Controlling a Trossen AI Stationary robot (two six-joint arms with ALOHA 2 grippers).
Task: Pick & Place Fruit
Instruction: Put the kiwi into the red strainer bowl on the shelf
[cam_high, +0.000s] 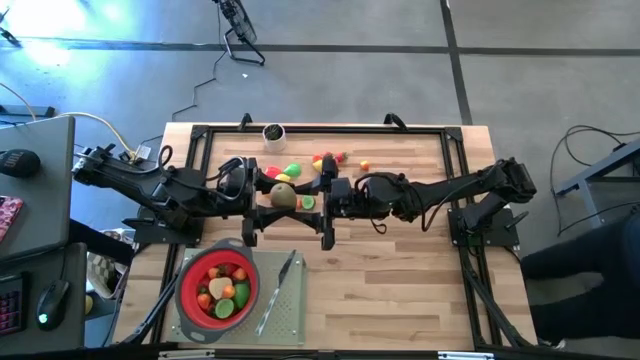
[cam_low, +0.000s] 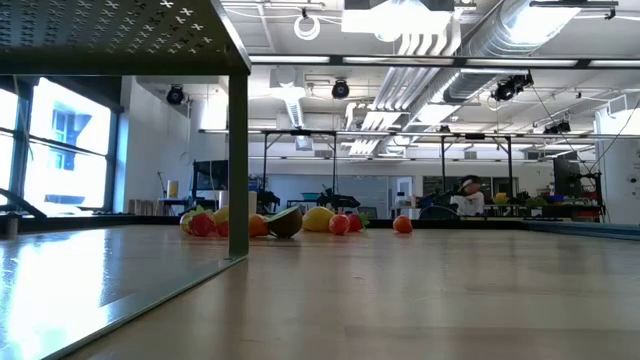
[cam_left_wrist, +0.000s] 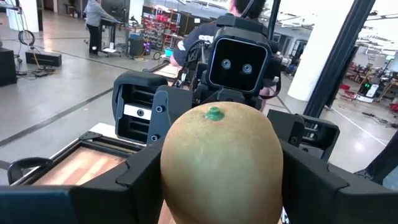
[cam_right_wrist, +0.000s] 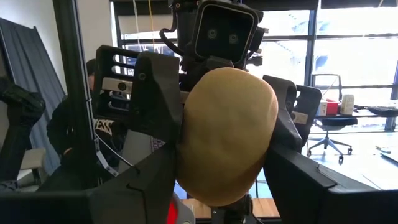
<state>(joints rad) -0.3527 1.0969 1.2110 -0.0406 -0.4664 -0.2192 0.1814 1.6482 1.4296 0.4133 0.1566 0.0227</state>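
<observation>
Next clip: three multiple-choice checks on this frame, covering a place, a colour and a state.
1. The red strainer sits: A on the grey board beside the knife; B at the far right corner; C in a gripper.
2. The fruit between the left gripper and right gripper is: A red; B brown; C yellow.
3. The strainer is: A empty; B upturned; C holding fruit pieces.
Answers: A, the high view shows it; B, both wrist views show brown skin; C, coloured pieces lie inside.
</observation>
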